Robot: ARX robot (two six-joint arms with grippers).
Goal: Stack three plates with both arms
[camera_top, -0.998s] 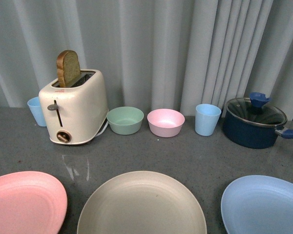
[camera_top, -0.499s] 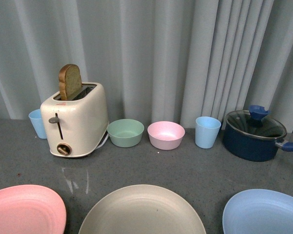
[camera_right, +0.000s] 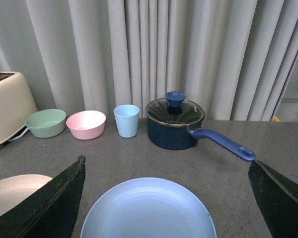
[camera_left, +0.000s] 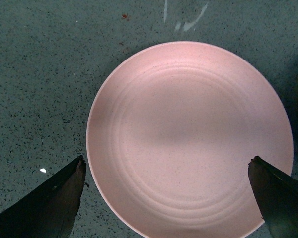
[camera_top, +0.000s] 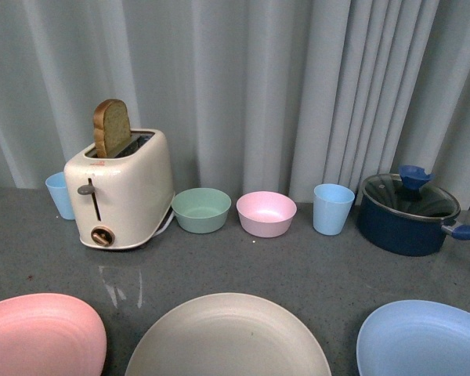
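Observation:
Three plates lie apart along the near edge of the grey table: a pink plate (camera_top: 39, 333) at the left, a beige plate (camera_top: 227, 337) in the middle, a light blue plate (camera_top: 423, 341) at the right. No arm shows in the front view. My left gripper (camera_left: 166, 198) hangs open above the pink plate (camera_left: 188, 134), one finger off its rim, the other over its far edge. My right gripper (camera_right: 166, 198) is open above the light blue plate (camera_right: 149, 210), which lies between its fingers. The beige plate's edge (camera_right: 10, 193) shows beside it.
At the back stand a cream toaster (camera_top: 124, 188) with a bread slice, a blue cup (camera_top: 60, 194) behind it, a green bowl (camera_top: 201, 209), a pink bowl (camera_top: 265, 213), a blue cup (camera_top: 333, 208) and a dark blue lidded saucepan (camera_top: 407, 213), its handle pointing right. A curtain hangs behind.
The front view has tilted up slightly, so the plates sit lower in the picture. The plates and other things have not moved on the table.

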